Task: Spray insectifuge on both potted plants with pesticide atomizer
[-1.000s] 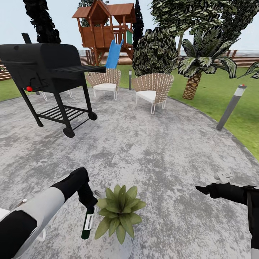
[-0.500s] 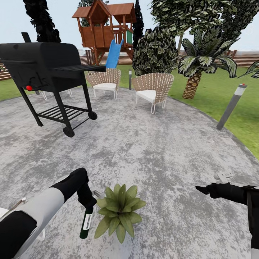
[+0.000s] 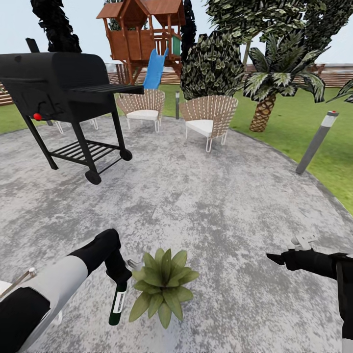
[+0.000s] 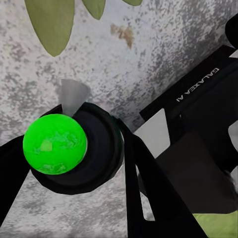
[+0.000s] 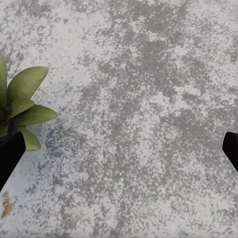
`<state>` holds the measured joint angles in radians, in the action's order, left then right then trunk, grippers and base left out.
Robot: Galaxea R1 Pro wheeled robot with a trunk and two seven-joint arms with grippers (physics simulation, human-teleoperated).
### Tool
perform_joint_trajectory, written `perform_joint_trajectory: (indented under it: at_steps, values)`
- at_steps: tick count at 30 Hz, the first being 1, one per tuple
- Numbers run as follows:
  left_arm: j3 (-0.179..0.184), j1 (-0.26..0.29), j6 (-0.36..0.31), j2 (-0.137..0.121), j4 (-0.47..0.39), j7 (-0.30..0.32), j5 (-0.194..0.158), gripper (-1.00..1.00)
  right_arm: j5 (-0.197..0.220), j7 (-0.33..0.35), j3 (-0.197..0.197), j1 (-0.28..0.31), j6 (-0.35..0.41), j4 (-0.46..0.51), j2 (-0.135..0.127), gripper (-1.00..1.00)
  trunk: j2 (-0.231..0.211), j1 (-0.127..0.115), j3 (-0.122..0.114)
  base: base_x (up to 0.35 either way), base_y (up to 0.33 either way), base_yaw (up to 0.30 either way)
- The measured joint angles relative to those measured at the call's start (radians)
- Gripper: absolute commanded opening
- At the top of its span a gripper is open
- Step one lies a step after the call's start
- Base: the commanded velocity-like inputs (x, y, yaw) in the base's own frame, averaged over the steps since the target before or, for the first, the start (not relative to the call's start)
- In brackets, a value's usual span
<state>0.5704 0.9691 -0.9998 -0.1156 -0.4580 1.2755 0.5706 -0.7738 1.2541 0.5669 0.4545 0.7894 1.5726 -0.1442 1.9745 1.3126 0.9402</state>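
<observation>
Left gripper (image 3: 119,278) clamped on the black neck of the pesticide atomizer (image 3: 117,307), bottle hanging upright, long axis vertical, base down, just beside a potted plant (image 3: 163,286) on the grey paving (image 3: 206,206), right gripper (image 3: 272,258) spread apart, holding nothing.

From the head we look forward and down across the grey paving (image 3: 196,206); both wrist cameras face it closely, sharing the potted plant (image 3: 163,284) leaves.

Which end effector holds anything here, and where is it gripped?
The left end effector holds the pesticide atomizer by its black neck, bottle hanging down. The right end effector holds nothing.
</observation>
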Motion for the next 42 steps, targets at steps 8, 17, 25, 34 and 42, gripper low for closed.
perform_joint_trajectory:
  at_steps: [8,17,25,34,42]
  values:
    - [-0.125,0.015,-0.002,0.001,0.000,0.002,-0.001,-1.00,-0.001,0.000,0.000,0.000,0.000,0.000,0.000,1.00,0.000,0.000,0.002,0.000,0.000,0.000]
    - [-0.126,0.015,-0.002,0.002,0.000,0.001,-0.001,-1.00,-0.001,0.000,0.000,0.000,0.000,0.000,0.000,1.00,0.000,0.000,0.002,0.000,0.000,0.000]
    - [-0.118,0.009,0.000,0.003,0.000,0.000,0.002,-1.00,-0.001,0.000,0.000,0.000,0.000,0.000,0.000,1.00,0.000,0.000,0.002,0.026,0.009,0.000]
    - [-0.114,0.005,0.000,0.005,0.001,-0.001,0.002,-1.00,-0.001,0.000,0.000,0.000,0.000,0.000,0.000,1.00,0.000,0.000,0.002,0.119,0.037,0.000]
    - [-0.112,0.002,0.000,0.004,0.002,-0.001,0.002,-1.00,-0.002,0.000,0.000,0.000,0.000,0.000,0.000,1.00,0.000,0.000,0.002,0.009,0.002,0.000]
